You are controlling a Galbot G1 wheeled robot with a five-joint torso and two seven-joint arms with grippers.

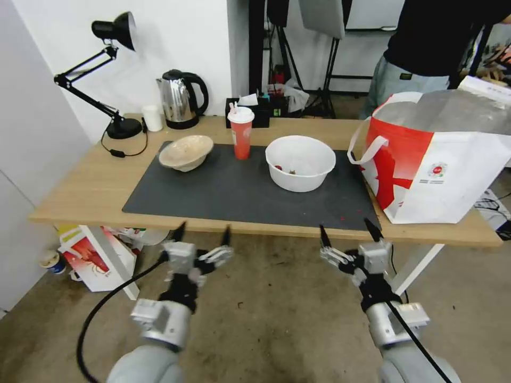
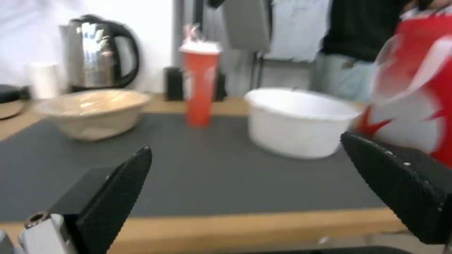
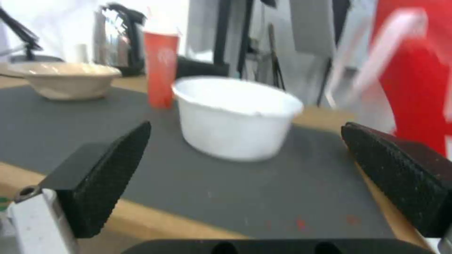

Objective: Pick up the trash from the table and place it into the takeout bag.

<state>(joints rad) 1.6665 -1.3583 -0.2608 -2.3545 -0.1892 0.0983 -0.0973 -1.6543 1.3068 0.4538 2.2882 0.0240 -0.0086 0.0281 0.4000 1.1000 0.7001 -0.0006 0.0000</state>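
At the table's point(image 1: 80, 197) near edge, your left gripper point(image 1: 202, 233) and right gripper point(image 1: 348, 230) hang spread and empty; reaching carelessly could topple the red cup point(image 1: 241, 133) or spill the white bowl's point(image 1: 300, 162) scraps.

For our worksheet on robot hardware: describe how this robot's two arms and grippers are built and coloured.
Both arms have rounded silver-grey segments ending in black wrist sections. The left gripper and right gripper each have silver-white metal knuckles and two slim, black, pointed fingers with finely textured pads. A black cable loops beside the left arm, and another runs along the right arm.
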